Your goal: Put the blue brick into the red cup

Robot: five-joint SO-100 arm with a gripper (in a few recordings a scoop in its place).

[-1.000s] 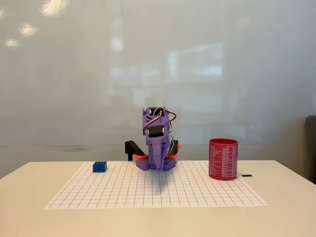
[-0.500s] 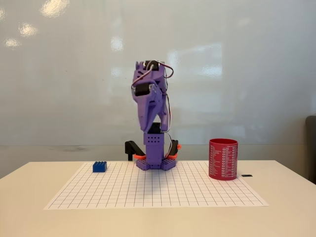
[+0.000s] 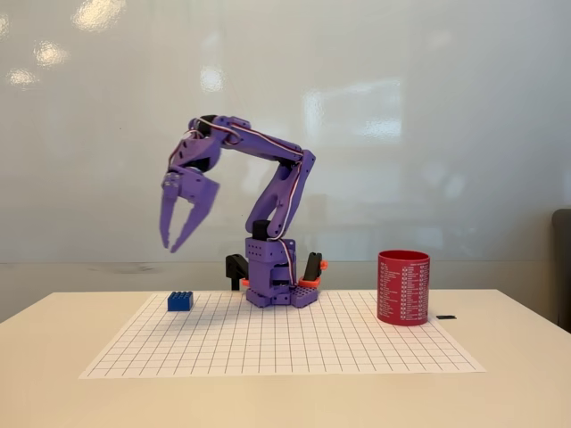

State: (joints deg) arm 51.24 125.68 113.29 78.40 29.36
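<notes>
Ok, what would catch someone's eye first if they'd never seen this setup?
Probably the purple arm at the back of the grid mat, its gripper open and hanging in the air above the blue brick at the mat's left. Next, the red cup standing upright at the right.

In the fixed view, open air separates the parted gripper (image 3: pixel 171 244) from the blue brick (image 3: pixel 180 301) at lower left; the red cup (image 3: pixel 403 287) stands well apart, lower right
</notes>
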